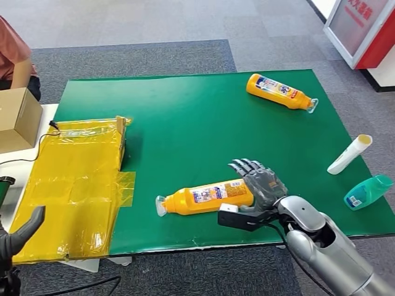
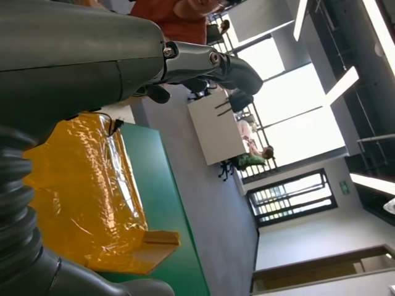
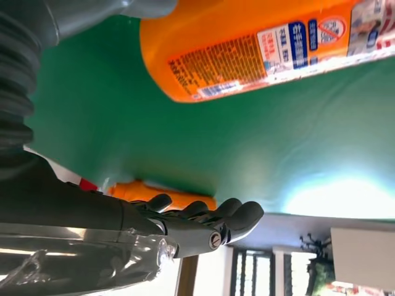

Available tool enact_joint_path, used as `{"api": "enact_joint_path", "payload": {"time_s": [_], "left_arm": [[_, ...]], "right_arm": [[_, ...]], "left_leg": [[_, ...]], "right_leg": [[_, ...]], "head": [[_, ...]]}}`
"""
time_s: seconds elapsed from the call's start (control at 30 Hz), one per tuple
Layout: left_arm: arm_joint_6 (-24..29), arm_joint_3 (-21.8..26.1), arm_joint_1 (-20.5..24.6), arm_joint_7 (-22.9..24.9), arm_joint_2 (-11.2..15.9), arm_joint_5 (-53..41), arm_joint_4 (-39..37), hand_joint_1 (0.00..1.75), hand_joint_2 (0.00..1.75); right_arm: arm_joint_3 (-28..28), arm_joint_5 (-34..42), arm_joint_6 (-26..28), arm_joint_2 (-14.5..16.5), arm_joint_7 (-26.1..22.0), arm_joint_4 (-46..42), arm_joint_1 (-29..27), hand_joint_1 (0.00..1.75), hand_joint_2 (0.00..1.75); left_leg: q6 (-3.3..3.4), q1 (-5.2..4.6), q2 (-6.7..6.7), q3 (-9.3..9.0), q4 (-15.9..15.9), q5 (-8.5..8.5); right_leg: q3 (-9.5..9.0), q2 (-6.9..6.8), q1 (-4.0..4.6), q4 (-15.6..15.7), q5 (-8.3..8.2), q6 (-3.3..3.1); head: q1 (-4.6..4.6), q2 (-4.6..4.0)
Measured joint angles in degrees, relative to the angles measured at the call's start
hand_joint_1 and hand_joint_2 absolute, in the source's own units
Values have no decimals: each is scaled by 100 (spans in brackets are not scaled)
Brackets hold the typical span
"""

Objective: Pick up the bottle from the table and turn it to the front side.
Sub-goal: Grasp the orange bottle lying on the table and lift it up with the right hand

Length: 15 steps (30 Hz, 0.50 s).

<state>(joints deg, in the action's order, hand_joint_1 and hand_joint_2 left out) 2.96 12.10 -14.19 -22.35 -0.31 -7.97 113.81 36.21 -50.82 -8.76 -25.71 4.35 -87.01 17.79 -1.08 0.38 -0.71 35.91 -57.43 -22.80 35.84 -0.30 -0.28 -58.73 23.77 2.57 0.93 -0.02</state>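
Right hand [image 1: 263, 185] fingers spread, seemingly empty, beside one of two orange bottles [image 1: 207, 197]; left's unclear.

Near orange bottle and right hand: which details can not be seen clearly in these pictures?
- Head view: the right hand covers the base of the near orange bottle; contact cannot be told.
- Right wrist view: the bottle's cap end is cut off by the edge.
- Label text: too small.

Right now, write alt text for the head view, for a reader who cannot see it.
The robot's right hand reaches with spread fingers at the base of an orange bottle lying on its side on a green table. A second orange bottle lies at the far right, and yellow plastic sheeting covers the left end.
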Motion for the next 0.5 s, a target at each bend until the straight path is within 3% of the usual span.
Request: {"api": "enact_joint_path", "payload": {"time_s": [0.23,0.5], "left_arm": [[-241,-150,92,-39,86,343,-11,0,175],[-1364,-243,69,22,183,1720,-82,0,175]], "right_arm": [[243,584,-190,-5,-221,501,118,0,175],[589,765,-157,198,-355,1093,418,0,175]], "left_leg": [[0,0,0,0,0,1],[0,0,0,2,0,0]], "right_leg": [[-1,0,0,0,-1,0],[0,0,0,0,0,1]], "head": [[1,0],[1,0]]}}
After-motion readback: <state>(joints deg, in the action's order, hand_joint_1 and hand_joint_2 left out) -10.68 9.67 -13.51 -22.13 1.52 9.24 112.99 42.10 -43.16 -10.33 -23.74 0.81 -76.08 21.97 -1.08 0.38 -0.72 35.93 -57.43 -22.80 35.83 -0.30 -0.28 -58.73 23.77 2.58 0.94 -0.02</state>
